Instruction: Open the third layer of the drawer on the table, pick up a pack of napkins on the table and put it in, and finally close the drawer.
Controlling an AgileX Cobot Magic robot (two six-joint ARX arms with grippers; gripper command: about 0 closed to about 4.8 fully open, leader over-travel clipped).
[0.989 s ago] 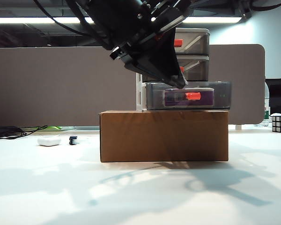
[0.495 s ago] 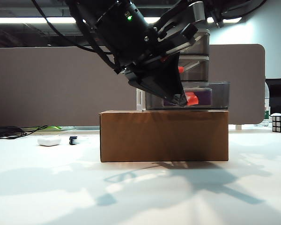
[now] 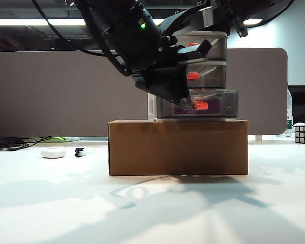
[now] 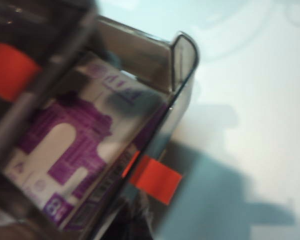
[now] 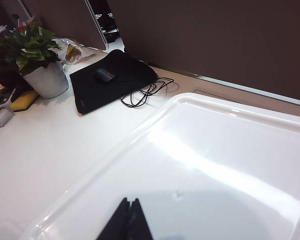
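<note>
The exterior view sits low at table (image 3: 51, 203) level, facing the drawer (image 3: 195, 76); the left wrist view shares it close; the right looks elsewhere.

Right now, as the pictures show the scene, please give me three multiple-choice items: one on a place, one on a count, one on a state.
1. Where is the pack of napkins?
A. On the table beside the box
B. Inside the third layer
C. On top of the cabinet

2. How many tiers does the drawer have?
A. Two
B. Three
C. Five

3. How does the left pincer stand?
A. Shut, at the lowest tier's front
B. Wide open above the table
C. Shut on the white case

Answers:
1. B: the left wrist view shows the purple-patterned pack lying in the third layer, behind its red-orange handle.
2. B: the exterior view shows three stacked smoky trays.
3. A: its tips meet by the handle of the lowest tier; the right pincer is shut too, over a white tray.
</note>
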